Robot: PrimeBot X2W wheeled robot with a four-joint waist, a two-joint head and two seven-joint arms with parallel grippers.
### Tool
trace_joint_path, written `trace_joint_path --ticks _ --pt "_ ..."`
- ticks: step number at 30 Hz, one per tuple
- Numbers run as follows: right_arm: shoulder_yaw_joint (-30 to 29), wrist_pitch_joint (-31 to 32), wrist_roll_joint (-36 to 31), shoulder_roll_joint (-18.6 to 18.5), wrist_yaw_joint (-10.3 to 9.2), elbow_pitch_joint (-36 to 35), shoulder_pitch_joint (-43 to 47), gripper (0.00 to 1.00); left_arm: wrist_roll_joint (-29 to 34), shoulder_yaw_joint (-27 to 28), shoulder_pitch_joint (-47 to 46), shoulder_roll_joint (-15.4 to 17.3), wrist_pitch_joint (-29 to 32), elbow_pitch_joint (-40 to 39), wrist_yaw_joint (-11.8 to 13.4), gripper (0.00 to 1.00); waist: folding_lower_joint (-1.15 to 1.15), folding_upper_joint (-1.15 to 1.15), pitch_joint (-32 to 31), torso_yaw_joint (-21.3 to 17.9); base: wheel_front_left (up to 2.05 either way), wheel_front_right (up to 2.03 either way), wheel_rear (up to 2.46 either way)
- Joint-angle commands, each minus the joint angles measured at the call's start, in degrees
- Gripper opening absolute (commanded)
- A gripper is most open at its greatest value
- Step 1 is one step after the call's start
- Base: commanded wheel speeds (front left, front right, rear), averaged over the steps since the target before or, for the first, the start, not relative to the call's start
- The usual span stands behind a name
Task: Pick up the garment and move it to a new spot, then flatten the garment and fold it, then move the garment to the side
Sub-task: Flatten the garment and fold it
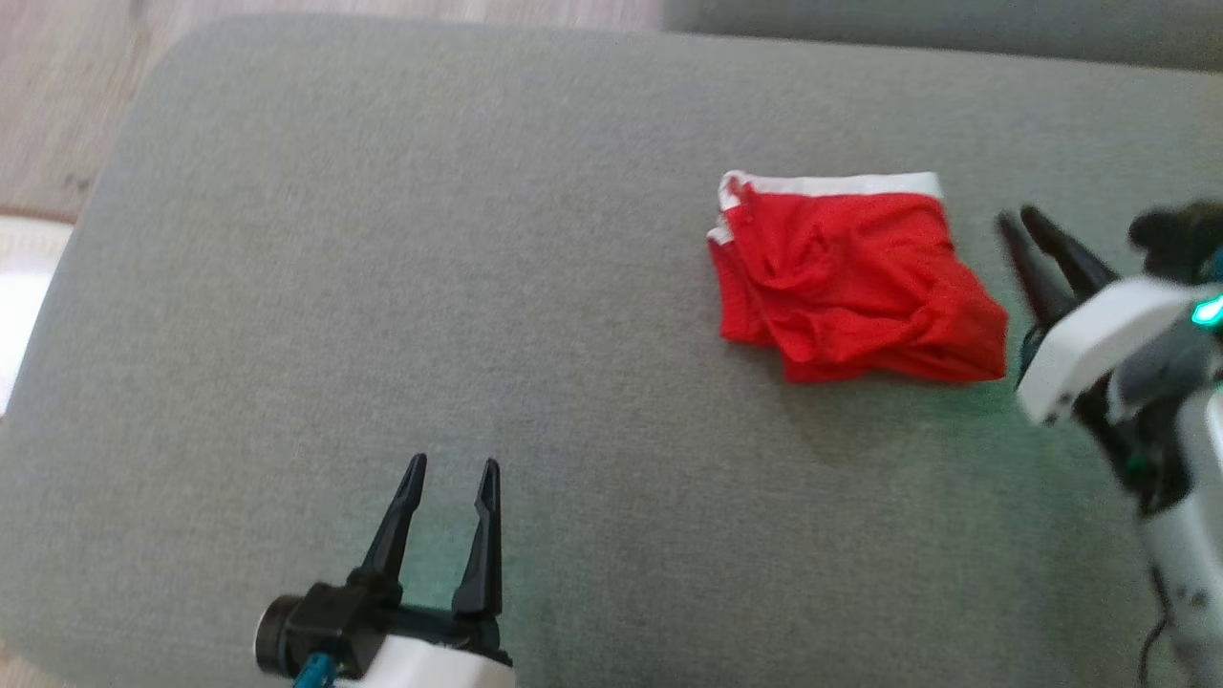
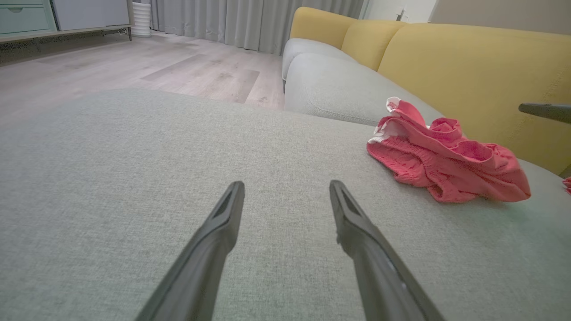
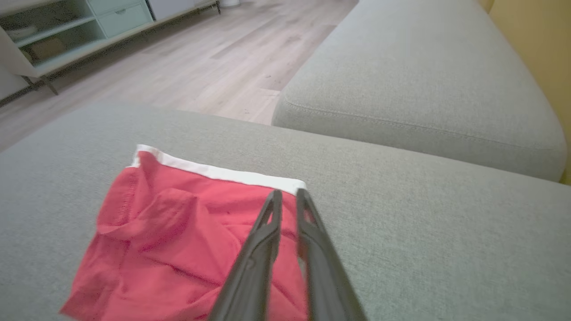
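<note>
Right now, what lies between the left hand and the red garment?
Only bare grey cushion separates the left hand from the red garment, as the head view shows.

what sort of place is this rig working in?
Probably a home living room: a grey and yellow sofa, a wood floor, and long curtains beside a low cabinet.

Garment (image 1: 850,277): red, with a white waistband (image 1: 831,184) along its far edge. Folded into a rough rectangle, creased and lumpy on top. Lies on the grey cushion (image 1: 382,287), toward its right side.
</note>
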Motion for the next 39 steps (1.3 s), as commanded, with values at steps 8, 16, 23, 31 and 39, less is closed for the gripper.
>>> trace_joint_path --ticks 8,16,23,31,39 --pt "10.4 1.6 6.9 -7.7 -0.04 8.5 -11.4 0.0 -0.3 0.2 -3.9 -0.1 -0.4 -1.6 -0.2 1.0 0.01 0.0 4.6 4.1 0.0 0.0 0.0" --pt "21.8 -1.0 17.0 -12.0 -0.04 10.8 -12.5 0.0 -1.2 0.0 -3.9 -0.1 -0.4 -1.6 0.9 1.0 0.01 0.0 4.6 5.6 0.0 0.0 0.0" --pt "29.3 -1.8 24.0 -14.8 -0.04 5.7 -10.6 0.0 -1.4 0.3 -3.8 -0.1 -0.4 -1.9 1.2 1.0 0.01 0.0 3.7 4.9 0.0 0.0 0.0" --pt "36.3 -0.7 27.0 -16.0 -0.04 1.8 -9.5 0.0 -1.4 0.5 -3.7 -0.1 -0.4 -1.9 1.3 1.0 0.01 0.0 3.5 3.6 0.0 0.0 0.0" --pt "41.1 -1.5 27.9 -14.8 -0.04 1.7 -6.4 0.0 -1.1 1.1 -2.8 -0.1 -0.4 -1.4 1.3 1.0 0.01 0.0 0.8 2.0 0.0 0.0 0.0"
